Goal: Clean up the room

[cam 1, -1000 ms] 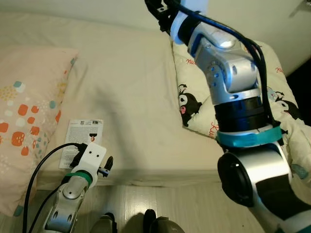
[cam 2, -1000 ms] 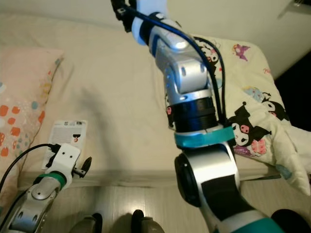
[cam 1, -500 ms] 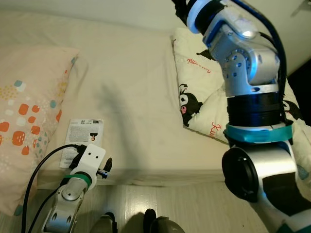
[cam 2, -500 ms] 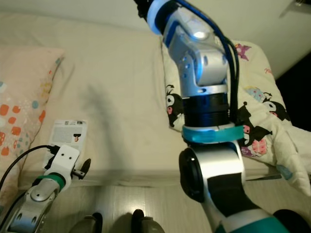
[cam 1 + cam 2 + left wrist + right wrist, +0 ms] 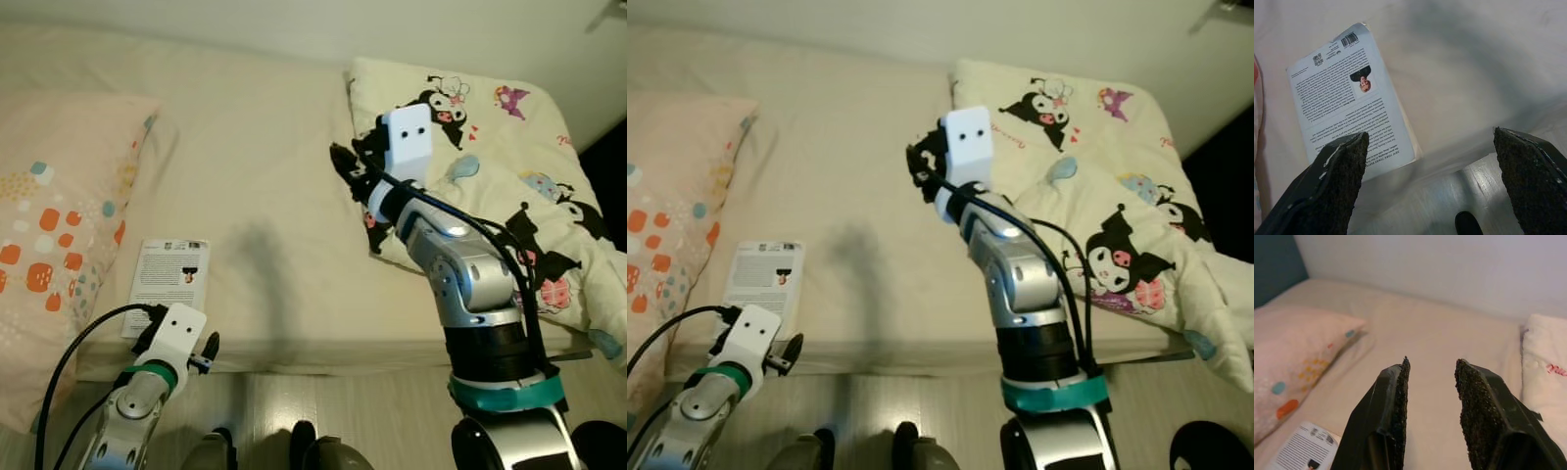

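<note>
- Before me stands a bed (image 5: 265, 176) under a plain cream sheet, smooth but for a few soft creases; its near edge drops to the floor just ahead of my feet
- Behind the bed runs a pale wall (image 5: 1449, 264), bare and evenly lit; in my right wrist view a dark teal surface (image 5: 1276, 264) meets it at the corner
- The floor (image 5: 265, 411) is light wood-look boarding, pale grey, with a faint sheen
- To my right, beyond the bed's far corner, the room falls into deep shadow (image 5: 607, 166)
- The light is soft and warm; a dim shadow (image 5: 260, 255) lies across the middle of the sheet
</note>
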Motion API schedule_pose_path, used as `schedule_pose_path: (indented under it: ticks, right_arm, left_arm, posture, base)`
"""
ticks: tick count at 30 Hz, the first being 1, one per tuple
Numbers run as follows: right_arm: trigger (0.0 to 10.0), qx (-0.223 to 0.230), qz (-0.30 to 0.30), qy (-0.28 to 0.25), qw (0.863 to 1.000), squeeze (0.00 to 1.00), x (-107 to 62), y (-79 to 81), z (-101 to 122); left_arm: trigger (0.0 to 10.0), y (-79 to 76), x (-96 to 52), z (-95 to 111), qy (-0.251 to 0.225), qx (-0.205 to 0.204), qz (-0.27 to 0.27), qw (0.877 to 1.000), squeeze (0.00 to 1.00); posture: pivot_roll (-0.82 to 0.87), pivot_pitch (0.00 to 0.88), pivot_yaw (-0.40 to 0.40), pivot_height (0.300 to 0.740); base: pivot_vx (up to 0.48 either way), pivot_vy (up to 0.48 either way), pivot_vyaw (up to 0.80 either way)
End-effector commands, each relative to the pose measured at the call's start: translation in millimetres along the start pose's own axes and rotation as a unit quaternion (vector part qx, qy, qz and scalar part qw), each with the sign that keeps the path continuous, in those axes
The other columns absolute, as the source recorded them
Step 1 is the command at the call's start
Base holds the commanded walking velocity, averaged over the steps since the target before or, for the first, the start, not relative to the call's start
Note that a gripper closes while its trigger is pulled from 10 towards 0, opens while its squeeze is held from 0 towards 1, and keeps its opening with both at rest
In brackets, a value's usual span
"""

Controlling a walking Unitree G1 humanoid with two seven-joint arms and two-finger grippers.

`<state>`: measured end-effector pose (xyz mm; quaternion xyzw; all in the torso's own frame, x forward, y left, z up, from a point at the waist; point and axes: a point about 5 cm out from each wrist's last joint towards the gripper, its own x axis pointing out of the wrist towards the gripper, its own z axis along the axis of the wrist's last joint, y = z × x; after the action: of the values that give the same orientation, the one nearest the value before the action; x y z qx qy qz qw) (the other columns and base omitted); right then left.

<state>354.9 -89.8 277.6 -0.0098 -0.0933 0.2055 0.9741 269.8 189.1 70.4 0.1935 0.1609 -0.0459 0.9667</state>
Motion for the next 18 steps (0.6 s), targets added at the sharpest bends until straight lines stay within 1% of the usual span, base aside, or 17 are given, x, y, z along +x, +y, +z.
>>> schedule_pose_path:
  ticks: [1, 2, 3, 4, 5, 6, 7, 8, 9, 10, 11, 12, 13, 16, 17, 18]
  right_arm:
    - [10.0, 0.003, -0.027, 0.036, 0.999, 0.0, -8.1, -7.3, -29]
    - [10.0, 0.003, -0.027, 0.036, 0.999, 0.0, -8.1, -7.3, -29]
    - [10.0, 0.012, -0.048, 0.075, 0.996, 0.0, -19.0, -12.1, -61]
    - [10.0, 0.012, -0.048, 0.075, 0.996, 0.0, -19.0, -12.1, -61]
    - [10.0, 0.001, -0.061, 0.117, 0.991, 0.0, -30.9, -14.7, -92]
    - [10.0, 0.001, -0.061, 0.117, 0.991, 0.0, -30.9, -14.7, -92]
    - [10.0, 0.001, -0.07, 0.149, 0.986, 0.0, -41.3, -15.6, -114]
    - [10.0, 0.004, -0.075, 0.169, 0.983, 0.0, -48.3, -15.6, -127]
    - [10.0, 0.004, -0.075, 0.169, 0.983, 0.0, -48.3, -15.6, -127]
    - [10.0, 0.002, -0.077, 0.191, 0.979, 0.0, -55.4, -14.8, -142]
    - [10.0, 0.002, -0.077, 0.191, 0.979, 0.0, -55.4, -14.8, -142]
    - [10.0, -0.004, -0.078, 0.234, 0.969, 0.0, -72.2, -11.7, -169]
    - [10.0, -0.007, -0.077, 0.247, 0.966, 0.0, -78.3, -10.3, -178]
    - [10.0, -0.009, -0.077, 0.254, 0.964, 0.0, -81.5, -9.6, -182]
    - [10.0, 0.002, -0.087, 0.269, 0.959, 0.0, -89.6, -9.8, -193]
    - [10.0, 0.002, -0.087, 0.269, 0.959, 0.0, -89.6, -9.8, -193]
  left_arm:
    - [10.0, -8.7, -3.6, -15, 0.025, 0.004, -0.015, 1.0, 0.0]
    - [10.0, -8.7, -3.6, -15, 0.025, 0.004, -0.015, 1.0, 0.0]
    - [10.0, -10.3, -5.9, -19, 0.032, 0.004, -0.017, 0.999, 0.0]
    - [10.0, -10.3, -5.9, -19, 0.032, 0.004, -0.017, 0.999, 0.0]
    - [10.0, -11.5, -8.3, -23, 0.038, 0.004, -0.018, 0.999, 0.0]
    - [10.0, -11.5, -8.3, -23, 0.038, 0.004, -0.018, 0.999, 0.0]
    - [10.0, -12.4, -9.9, -26, 0.042, 0.004, -0.018, 0.999, 0.0]
    - [10.0, -12.8, -10.7, -27, 0.044, 0.004, -0.019, 0.999, 0.0]
    - [10.0, -12.8, -10.7, -27, 0.044, 0.004, -0.019, 0.999, 0.0]
    - [10.0, -13.6, -10.1, -26, 0.044, 0.005, -0.02, 0.999, 0.0]
    - [10.0, -13.6, -10.1, -26, 0.044, 0.005, -0.02, 0.999, 0.0]
    - [10.0, -15.4, -9.4, -26, 0.043, 0.007, -0.022, 0.999, 0.0]
    - [10.0, -16.1, -9.4, -27, 0.043, 0.008, -0.023, 0.999, 0.0]
    - [10.0, -16.4, -9.6, -27, 0.043, 0.008, -0.023, 0.999, 0.0]
    - [10.0, -17.4, -10.1, -29, 0.044, 0.008, -0.025, 0.999, 0.0]
    - [10.0, -17.4, -10.1, -29, 0.044, 0.008, -0.025, 0.999, 0.0]
  posture:
    - [0.17, 0.207, -0.096, 0.74]
    - [0.17, 0.207, -0.096, 0.74]
    - [0.17, 0.195, -0.093, 0.74]
    - [0.17, 0.195, -0.093, 0.74]
    - [0.17, 0.18, -0.093, 0.74]
    - [0.17, 0.18, -0.093, 0.74]
    - [0.17, 0.177, -0.097, 0.74]
    - [0.17, 0.175, -0.099, 0.74]
    - [0.17, 0.175, -0.099, 0.74]
    - [0.18, 0.172, -0.107, 0.74]
    - [0.18, 0.172, -0.107, 0.74]
    - [0.18, 0.156, -0.103, 0.74]
    - [0.18, 0.156, -0.103, 0.74]
    - [0.18, 0.156, -0.103, 0.74]
    - [0.18, 0.132, -0.094, 0.74]
    - [0.18, 0.132, -0.094, 0.74]
  base:
    - [0.0, 0.0, 0.0]
    - [0.0, 0.0, 0.0]
    - [0.0, 0.0, 0.0]
    - [0.0, 0.0, 0.0]
    - [0.0, 0.0, 0.0]
    - [0.0, 0.0, 0.0]
    - [0.0, 0.0, 0.0]
    - [0.0, 0.0, 0.0]
    - [0.0, 0.0, 0.0]
    - [0.0, 0.0, 0.0]
    - [0.0, 0.0, 0.0]
    - [0.0, 0.0, 0.0]
    - [0.0, 0.0, 0.0]
    - [0.0, 0.0, 0.0]
    - [0.0, 0.0, 0.0]
    - [0.0, 0.0, 0.0]
